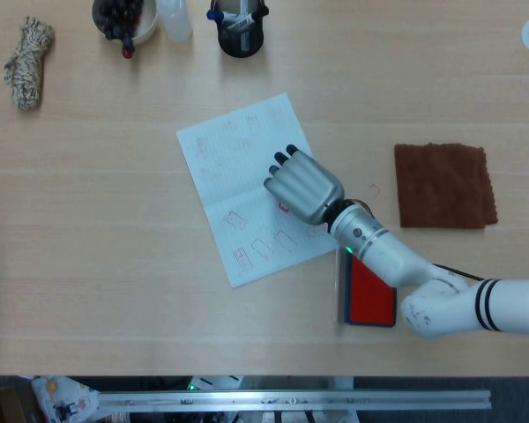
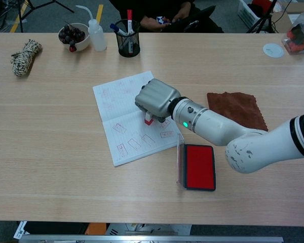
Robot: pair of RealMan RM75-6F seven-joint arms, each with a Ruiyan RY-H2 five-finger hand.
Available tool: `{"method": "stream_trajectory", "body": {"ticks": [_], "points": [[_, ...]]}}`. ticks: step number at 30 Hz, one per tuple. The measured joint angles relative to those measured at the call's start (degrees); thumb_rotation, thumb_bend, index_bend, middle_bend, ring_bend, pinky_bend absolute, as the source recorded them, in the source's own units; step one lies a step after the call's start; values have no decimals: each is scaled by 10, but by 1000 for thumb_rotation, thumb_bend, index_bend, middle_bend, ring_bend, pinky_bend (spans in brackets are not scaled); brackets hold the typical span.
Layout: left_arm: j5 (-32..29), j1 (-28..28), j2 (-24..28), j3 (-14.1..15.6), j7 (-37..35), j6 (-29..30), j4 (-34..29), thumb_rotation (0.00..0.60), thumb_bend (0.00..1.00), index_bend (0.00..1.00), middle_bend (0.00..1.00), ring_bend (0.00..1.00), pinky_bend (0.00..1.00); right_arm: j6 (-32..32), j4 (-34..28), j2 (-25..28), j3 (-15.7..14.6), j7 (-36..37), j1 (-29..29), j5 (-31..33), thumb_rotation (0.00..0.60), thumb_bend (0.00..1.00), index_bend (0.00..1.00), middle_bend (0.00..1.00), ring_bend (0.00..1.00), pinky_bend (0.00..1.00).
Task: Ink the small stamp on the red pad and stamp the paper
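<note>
My right hand [image 1: 303,186] [image 2: 157,98] hovers over the right half of the white paper [image 1: 234,189] [image 2: 122,116] and grips the small red-and-white stamp [image 2: 148,119], whose base points down at the sheet. Whether the stamp touches the paper I cannot tell. Several faint red stamp prints mark the paper. The red ink pad [image 1: 370,295] [image 2: 198,166] lies open near the front edge, right of the paper, under my right forearm in the head view. My left hand shows in neither view.
A brown cloth [image 1: 443,186] lies to the right. At the back stand a pen cup [image 1: 242,25], a squeeze bottle [image 2: 96,34] and a bowl of dark fruit [image 2: 73,34]. A rope bundle [image 1: 26,63] sits far left, a white disc [image 2: 273,49] far right.
</note>
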Motion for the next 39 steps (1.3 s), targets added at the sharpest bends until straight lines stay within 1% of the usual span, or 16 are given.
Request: {"method": "stream_trajectory", "body": {"ticks": [28,33,39], "points": [[-1,2,0,1,0,0,-1,600,261,72,42,116,176,-1,2,-1,3,-1,-6,1,600,335,706,484,296,321],[-1,3,2,0,-1,2,-2,600,261,72,42,116,176,7,-17,12,6,10,-9,-9,600,335,706,484,296,321],[3,3,3,1,-1,3,-6,600,261,72,42,116,176,27,-75,57,13,25,-19,-21,600,335,706,484,296,321]]}}
